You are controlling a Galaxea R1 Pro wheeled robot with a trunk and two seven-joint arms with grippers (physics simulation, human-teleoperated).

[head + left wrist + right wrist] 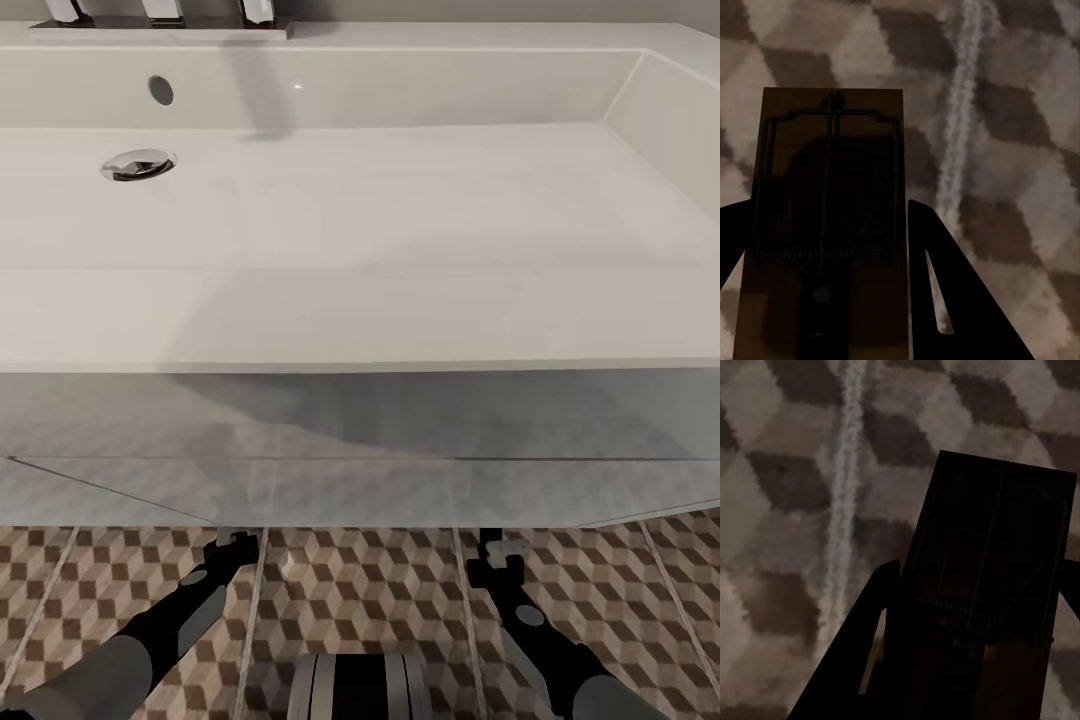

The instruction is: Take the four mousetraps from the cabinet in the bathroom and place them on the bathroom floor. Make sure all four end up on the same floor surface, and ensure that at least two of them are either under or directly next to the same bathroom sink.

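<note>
The white sink (360, 320) spans the head view from above, with its chrome drain (137, 165). Both arms reach down to the cube-patterned bathroom floor (370, 590) at the foot of the vanity. My left gripper (236, 546) is shut on a brown wooden mousetrap (832, 187), whose edges sit against the dark fingers (952, 300). My right gripper (497, 548) is shut on a second mousetrap (997, 547), tilted between its fingers (866, 652). Both traps hang close over the tiles. The cabinet is in view.
The vanity's pale front panel (360, 470) stands just beyond both grippers. Chrome tap parts (160, 12) line the back of the sink. Pale grout lines (960, 127) run across the floor beside each trap. My base (360, 690) is between the arms.
</note>
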